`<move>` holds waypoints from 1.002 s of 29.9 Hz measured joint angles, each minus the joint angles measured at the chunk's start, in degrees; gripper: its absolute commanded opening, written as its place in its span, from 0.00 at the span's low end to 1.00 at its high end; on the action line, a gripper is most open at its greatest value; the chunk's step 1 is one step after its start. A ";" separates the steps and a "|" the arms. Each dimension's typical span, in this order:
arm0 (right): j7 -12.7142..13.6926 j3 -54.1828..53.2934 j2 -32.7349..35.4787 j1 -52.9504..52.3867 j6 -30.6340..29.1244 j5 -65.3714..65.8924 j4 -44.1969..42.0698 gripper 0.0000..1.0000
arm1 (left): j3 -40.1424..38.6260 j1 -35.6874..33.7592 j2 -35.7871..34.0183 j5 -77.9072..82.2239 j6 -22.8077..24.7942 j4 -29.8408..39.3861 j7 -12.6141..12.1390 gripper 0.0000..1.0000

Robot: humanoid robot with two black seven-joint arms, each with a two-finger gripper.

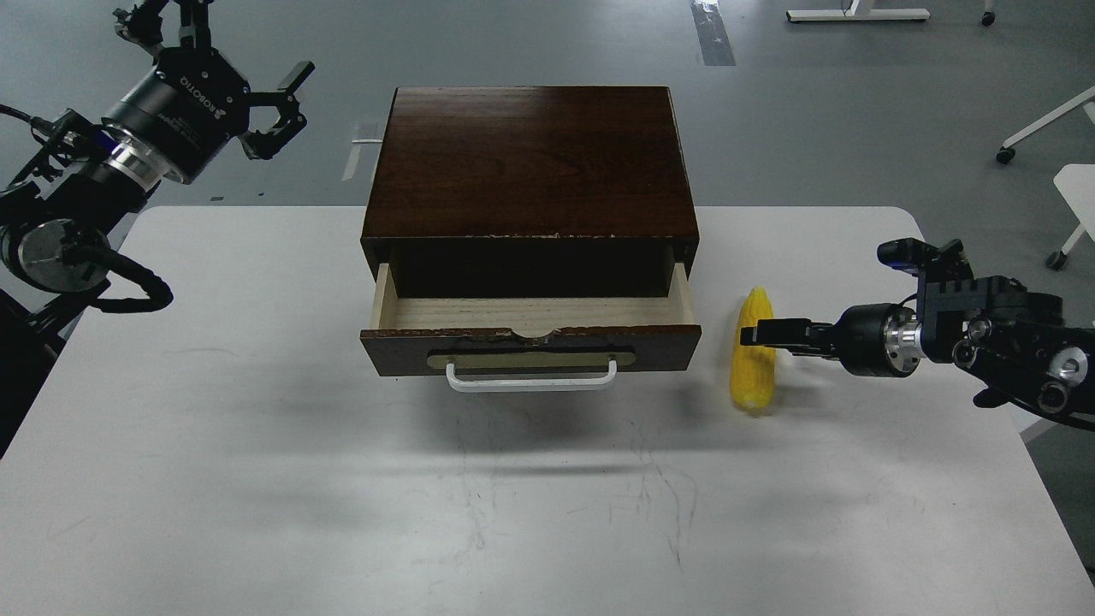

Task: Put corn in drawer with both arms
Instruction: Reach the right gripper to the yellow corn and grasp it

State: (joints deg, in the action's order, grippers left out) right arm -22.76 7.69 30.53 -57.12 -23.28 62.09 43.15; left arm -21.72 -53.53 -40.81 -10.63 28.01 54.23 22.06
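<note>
The corn (753, 381) lies on the white table (257, 445) just right of the drawer, tip pointing away from me. The drawer (402, 352) of the dark brown box (526, 158) is pulled partly open; its pale wood interior shows nothing inside. My right gripper (758, 333) reaches in from the right, its fingertips in front of the corn's upper half; it is seen side-on, so its fingers cannot be told apart. My left gripper (287, 109) is open and empty, raised beyond the table's far left corner, left of the box.
The white bar handle (530, 382) juts out from the drawer front toward me. Beyond the table is grey floor, with white furniture legs on castors (1039, 128) at the far right.
</note>
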 measured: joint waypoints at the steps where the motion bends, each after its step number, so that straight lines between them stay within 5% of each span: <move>1: 0.03 0.28 -0.52 0.00 0.00 -0.10 -0.41 1.00 | 0.00 0.00 -0.03 0.00 0.00 0.00 0.00 0.99; 5: 0.12 0.75 -1.95 0.14 -0.20 -0.53 -1.31 0.93 | 0.00 0.00 -0.03 0.00 -0.01 0.00 0.00 0.99; 7: 0.12 0.82 -2.33 0.22 -0.26 -0.62 -1.70 0.80 | 0.01 0.00 -0.03 0.00 -0.01 -0.01 0.00 0.99; 9: 0.01 0.83 -2.51 0.24 -0.27 -0.64 -1.90 0.54 | 0.05 0.00 -0.03 0.00 -0.01 -0.01 0.00 0.99; 12: -0.27 0.88 -2.51 0.34 -0.12 -0.65 -2.00 0.39 | 0.06 0.00 -0.03 0.00 -0.01 -0.01 0.03 0.99; 18: -0.91 0.90 -2.19 0.50 0.55 -0.66 -2.03 0.27 | 0.05 0.00 -0.29 0.00 -0.01 -0.01 0.09 0.99; 23: -1.03 1.00 -1.98 0.51 0.71 -0.67 -1.88 0.00 | 0.05 0.01 -0.56 0.31 -0.01 -0.01 0.09 0.99; 30: -1.07 0.67 1.74 -1.25 1.06 -1.05 -0.16 0.00 | 0.18 0.09 -0.46 0.78 -0.01 0.10 0.09 0.99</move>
State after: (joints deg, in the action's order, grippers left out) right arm -23.82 8.36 32.28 -58.37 -22.22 61.04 42.99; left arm -21.53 -53.45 -41.27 -9.85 28.00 54.32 22.15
